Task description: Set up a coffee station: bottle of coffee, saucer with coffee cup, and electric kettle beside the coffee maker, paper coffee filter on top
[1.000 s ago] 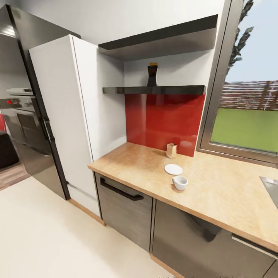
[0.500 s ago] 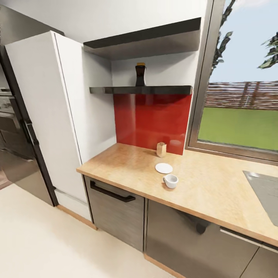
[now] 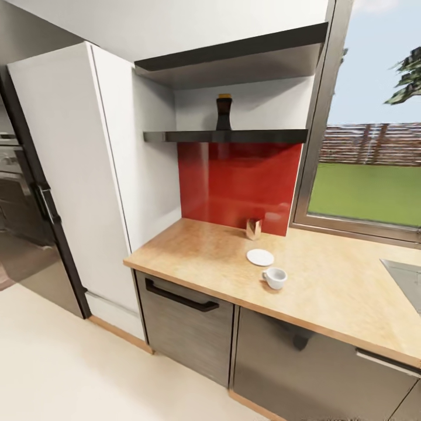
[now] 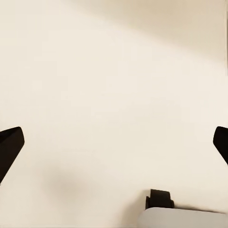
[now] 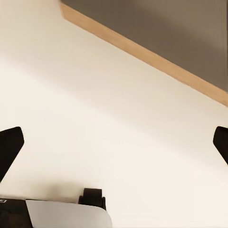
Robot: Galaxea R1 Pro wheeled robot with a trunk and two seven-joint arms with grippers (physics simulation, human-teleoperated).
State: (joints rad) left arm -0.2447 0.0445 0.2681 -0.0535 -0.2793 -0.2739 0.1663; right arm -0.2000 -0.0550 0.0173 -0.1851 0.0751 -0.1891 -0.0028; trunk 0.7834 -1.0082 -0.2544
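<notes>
The bottle of coffee (image 3: 224,113), dark with a yellow cap, stands on the lower black kitchen shelf (image 3: 234,136). Below it on the kitchen countertop (image 3: 199,251), a small tan paper coffee filter (image 3: 253,228) stands by the red backsplash. In front of the filter lies the white saucer (image 3: 260,257). The white coffee cup (image 3: 275,278) sits apart from the saucer, nearer the counter's front edge. The coffee maker and electric kettle are out of view. My left gripper (image 4: 114,147) and right gripper (image 5: 114,147) hang open over the cream floor, holding nothing.
A tall white cabinet (image 3: 70,175) stands left of the counter, with dark appliances (image 3: 23,234) beyond it. Glossy grey cabinet fronts (image 3: 187,327) with a black handle run under the worktop. A window (image 3: 368,169) is at the right. A grey inset (image 3: 406,278) shows at the counter's right edge.
The whole head view has shifted, first left then back right, so the camera moved. Bottle, filter, saucer and cup keep their places on shelf and counter.
</notes>
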